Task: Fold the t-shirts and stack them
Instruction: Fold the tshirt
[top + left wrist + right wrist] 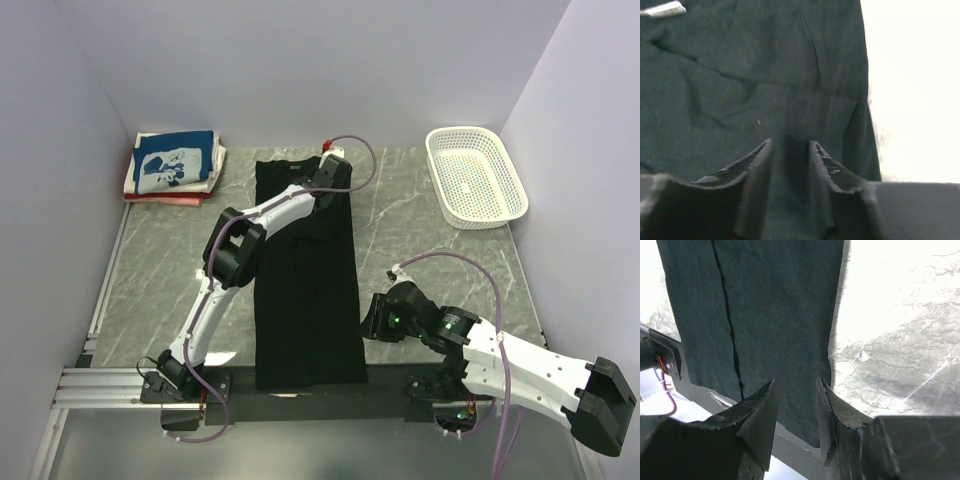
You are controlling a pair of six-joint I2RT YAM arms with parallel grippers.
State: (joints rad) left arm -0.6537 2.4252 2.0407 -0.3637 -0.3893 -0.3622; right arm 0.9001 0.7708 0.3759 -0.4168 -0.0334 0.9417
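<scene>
Straddling black t-shirt: left tool, right tool

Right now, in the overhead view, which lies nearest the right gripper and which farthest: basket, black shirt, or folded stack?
1. Black shirt, just left of the right gripper.
2. Basket, back right.
3. Folded stack, back left corner.

black-and-white arms, lilac cables

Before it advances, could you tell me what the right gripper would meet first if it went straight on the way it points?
Most likely the black t-shirt: its edge lies straight ahead of the right gripper, showing between the open jaws. How close it is remains unclear.
</scene>
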